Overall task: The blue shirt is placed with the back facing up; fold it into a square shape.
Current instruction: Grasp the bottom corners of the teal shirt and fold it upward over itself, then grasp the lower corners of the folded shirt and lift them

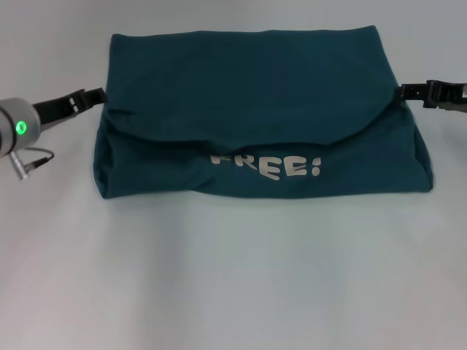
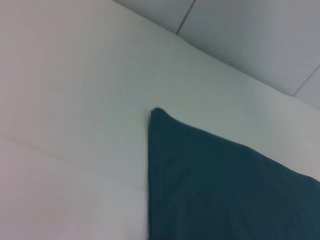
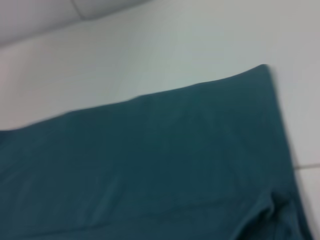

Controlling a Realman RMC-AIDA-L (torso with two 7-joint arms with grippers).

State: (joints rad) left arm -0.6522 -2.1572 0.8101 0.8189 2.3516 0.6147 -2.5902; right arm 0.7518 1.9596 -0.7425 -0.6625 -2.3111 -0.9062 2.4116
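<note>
**Shirt folded once across, grippers at both side edges**

The blue shirt lies on the white table as a wide rectangle, its upper layer folded down in a curved flap above pale lettering. The fabric is soft and matte, with puffed edges. The left gripper and right gripper sit at opposite side edges, moving away from the fold just made. Whether their jaws are open or closed cannot be told.
</note>
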